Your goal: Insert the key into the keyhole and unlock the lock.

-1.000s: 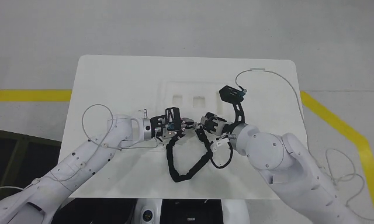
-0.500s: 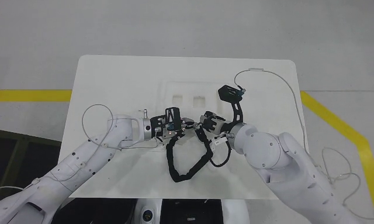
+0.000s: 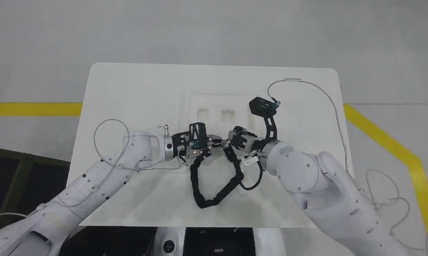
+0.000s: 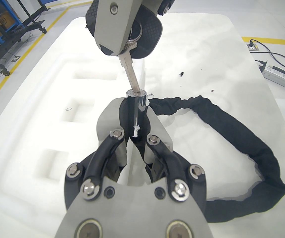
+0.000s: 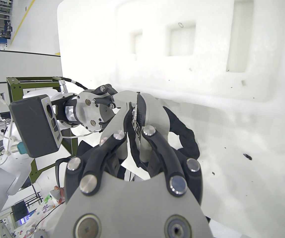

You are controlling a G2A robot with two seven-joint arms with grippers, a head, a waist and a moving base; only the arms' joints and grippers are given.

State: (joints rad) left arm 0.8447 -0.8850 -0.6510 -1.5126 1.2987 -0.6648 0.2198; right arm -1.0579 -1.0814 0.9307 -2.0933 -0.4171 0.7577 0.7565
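My left gripper (image 4: 132, 113) clamps the lock (image 4: 137, 101); my right gripper (image 4: 128, 48), at its 3 o'clock, pinches the key (image 4: 130, 73), tip in keyhole (image 4: 135, 91), seemingly unturned.

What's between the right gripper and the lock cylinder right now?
Only the key: in the left wrist view its blade spans from the right gripper to the lock cylinder, tip at its top end. Nothing else there.
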